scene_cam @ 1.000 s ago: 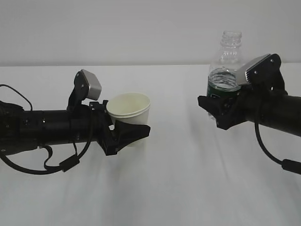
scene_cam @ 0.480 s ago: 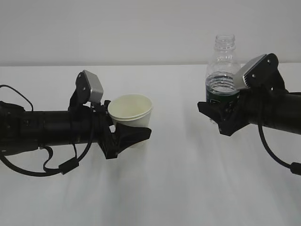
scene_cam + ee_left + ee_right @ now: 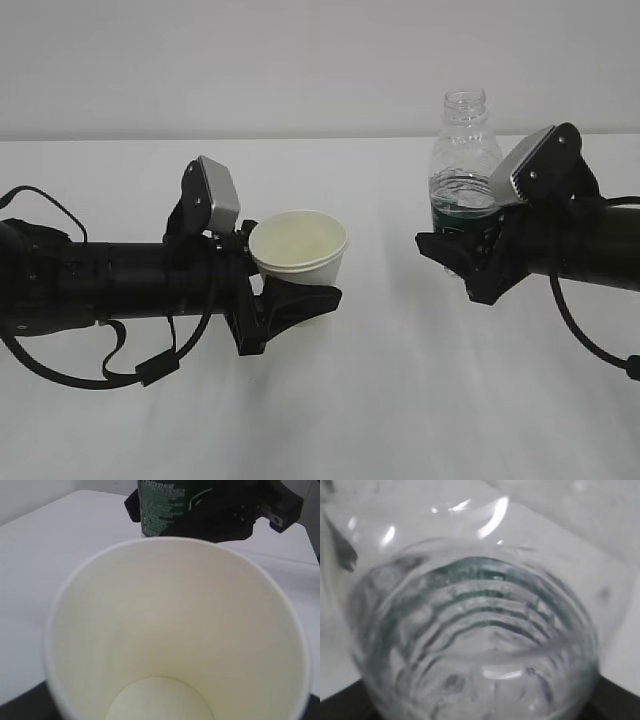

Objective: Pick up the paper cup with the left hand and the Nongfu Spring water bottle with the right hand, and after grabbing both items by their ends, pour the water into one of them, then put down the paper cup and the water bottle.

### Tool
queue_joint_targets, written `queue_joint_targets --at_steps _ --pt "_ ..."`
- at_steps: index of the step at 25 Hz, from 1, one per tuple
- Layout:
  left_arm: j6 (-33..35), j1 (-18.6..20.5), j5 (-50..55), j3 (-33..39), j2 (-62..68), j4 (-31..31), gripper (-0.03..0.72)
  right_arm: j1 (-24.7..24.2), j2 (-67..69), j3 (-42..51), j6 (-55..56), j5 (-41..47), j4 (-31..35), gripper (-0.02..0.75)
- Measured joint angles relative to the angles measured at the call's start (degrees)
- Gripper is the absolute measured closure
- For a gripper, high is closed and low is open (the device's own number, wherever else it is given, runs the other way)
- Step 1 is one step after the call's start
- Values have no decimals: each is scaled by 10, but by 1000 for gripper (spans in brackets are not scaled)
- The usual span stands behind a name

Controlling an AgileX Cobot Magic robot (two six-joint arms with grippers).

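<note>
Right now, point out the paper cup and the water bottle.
paper cup [image 3: 300, 240], exterior view, on its pale inside.
water bottle [image 3: 464, 160], exterior view, on its clear shoulder above the gripper.

Open desk [image 3: 400, 400] lies between the paper cup [image 3: 300, 250] and the Nongfu Spring water bottle [image 3: 462, 170]; both arms obstruct the left and right flanks.

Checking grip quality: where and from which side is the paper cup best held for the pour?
Grip the paper cup low on its tapered wall, from the side, as the left hand does: that keeps the wide open rim clear for the bottle.
</note>
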Motion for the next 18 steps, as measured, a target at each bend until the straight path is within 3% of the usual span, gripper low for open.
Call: queue_joint_targets --at_steps 18 --pt "2 -46 -4 0 0 0 200 43 -56 -26 3 117 -88 246"
